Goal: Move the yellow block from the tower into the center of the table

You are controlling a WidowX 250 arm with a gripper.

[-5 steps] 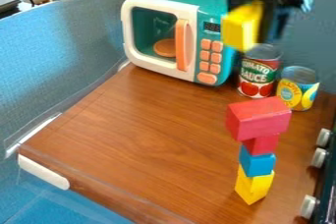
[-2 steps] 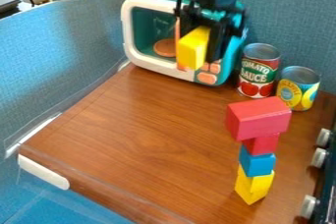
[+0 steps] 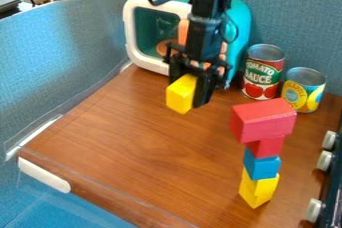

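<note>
Fingers [image 3: 202,92] of the black gripper [image 3: 188,90] are closed around the yellow block [image 3: 180,95], which hangs over the far half of the brown surface [image 3: 147,137], left of the tower. The arm [image 3: 206,32] comes down from the far side, in front of the teal and white toy microwave [image 3: 131,34] (its orange handle and buttons peek out around the arm).

The tower rises on the near right part of the surface: a yellow base [image 3: 259,189] at the bottom, a blue block [image 3: 261,166] on it, then a small red block [image 3: 266,146], and a larger red block [image 3: 264,120] on top, jutting out to the left and right.

Far right, beyond the tower, a red and green can [image 3: 262,74] stands just beside a shorter yellow and blue can [image 3: 304,91]. Silver knobs [image 3: 324,161] line the right edge, and a white strip [image 3: 43,174] sits at the near left edge.
</note>
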